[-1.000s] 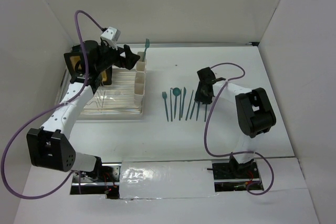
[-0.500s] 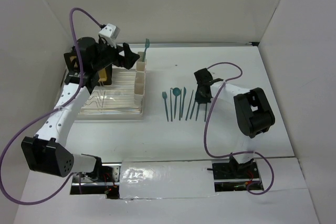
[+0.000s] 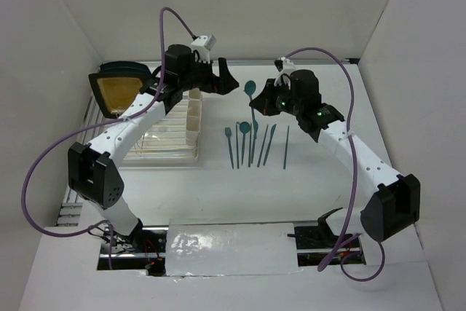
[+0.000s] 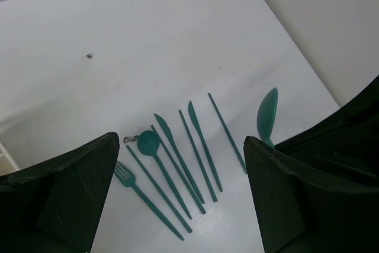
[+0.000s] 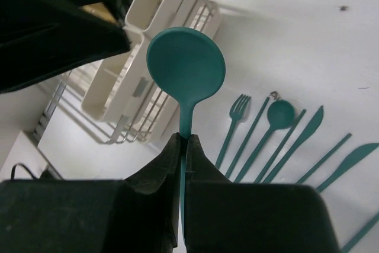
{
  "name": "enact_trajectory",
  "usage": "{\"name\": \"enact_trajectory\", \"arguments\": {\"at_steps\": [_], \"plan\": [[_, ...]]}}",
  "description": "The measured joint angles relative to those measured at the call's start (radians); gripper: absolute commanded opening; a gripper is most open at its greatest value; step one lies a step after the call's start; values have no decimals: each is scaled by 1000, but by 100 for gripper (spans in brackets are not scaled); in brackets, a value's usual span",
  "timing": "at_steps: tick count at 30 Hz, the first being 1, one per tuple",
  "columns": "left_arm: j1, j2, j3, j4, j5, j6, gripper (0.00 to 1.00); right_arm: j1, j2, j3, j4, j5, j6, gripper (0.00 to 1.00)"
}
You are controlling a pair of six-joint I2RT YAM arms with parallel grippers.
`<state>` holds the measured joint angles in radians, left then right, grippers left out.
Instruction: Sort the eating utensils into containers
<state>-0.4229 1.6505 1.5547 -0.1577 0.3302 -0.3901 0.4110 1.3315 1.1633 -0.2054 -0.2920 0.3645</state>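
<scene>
Above the table, the right gripper pinches a spoon by its handle. The left gripper hangs near the cups, its fingers spread wide.

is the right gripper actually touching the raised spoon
Touching. The right wrist view shows the right gripper clamped on the handle of the spoon just below its bowl, jaws pressed to it with no gap.

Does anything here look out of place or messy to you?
Only trifles. A tiny greyish scrap lies beside the bowl of the spoon on the table, and a dark speck sits farther off. Neither looks like cutlery; both are too small to identify.
</scene>
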Motion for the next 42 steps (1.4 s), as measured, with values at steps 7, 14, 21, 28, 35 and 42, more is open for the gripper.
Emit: {"name": "enact_trajectory", "arguments": {"at_steps": [7,14,21,28,35,42], "plan": [[-33,14,16,19,49,-64,98,11,2,4,-20,-80,-35,0],[-95,14,16,27,71,-66,95,15,2,4,-19,-97,-32,0],[-121,18,17,34,49,-81,63,28,2,34,-27,-97,-30,0],[-147,62,50,32,-24,-84,38,66,2,75,-31,-97,-40,2],[-158,69,85,31,-47,-77,8,70,2,93,-60,-74,-25,59],[-81,66,113,93,-5,39,6,-24,-2,180,-200,-33,13,100]]}}
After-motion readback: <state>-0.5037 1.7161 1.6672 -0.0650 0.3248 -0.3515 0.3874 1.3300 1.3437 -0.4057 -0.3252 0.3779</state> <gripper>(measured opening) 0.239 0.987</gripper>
